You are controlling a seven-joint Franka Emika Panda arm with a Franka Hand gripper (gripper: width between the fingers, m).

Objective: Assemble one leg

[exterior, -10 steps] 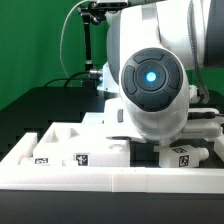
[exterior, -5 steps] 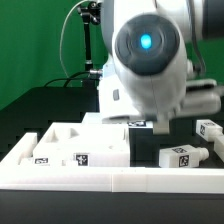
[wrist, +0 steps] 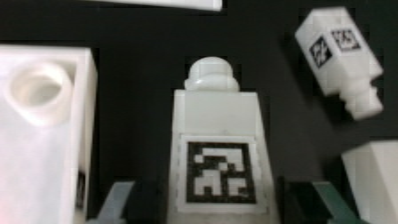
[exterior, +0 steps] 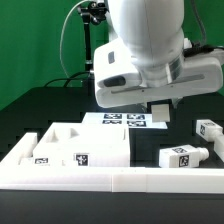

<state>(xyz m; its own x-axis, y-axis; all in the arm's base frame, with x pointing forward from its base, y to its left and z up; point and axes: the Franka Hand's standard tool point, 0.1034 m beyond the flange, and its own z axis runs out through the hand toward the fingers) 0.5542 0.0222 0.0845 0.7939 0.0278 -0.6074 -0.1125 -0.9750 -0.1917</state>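
Note:
In the wrist view a white leg (wrist: 219, 130) with a black-and-white tag and a rounded tip lies between the fingers of my gripper (wrist: 217, 203), which is shut on it. In the exterior view the arm hangs over the middle of the table. My gripper (exterior: 160, 114) shows as a wide white hand under the arm's body, and the held leg is mostly hidden there. A large white furniture part (wrist: 45, 100) with a round hole lies close beside the held leg.
Two more tagged legs lie at the exterior view's right, one near the front (exterior: 185, 157) and one further back (exterior: 210, 130). The large white part (exterior: 85, 145) fills the left. The marker board (exterior: 125, 120) lies behind it. A white wall (exterior: 110, 182) runs along the front.
The arm has risen, uncovering the marker board and the second leg at the right. The jaws stay shut.

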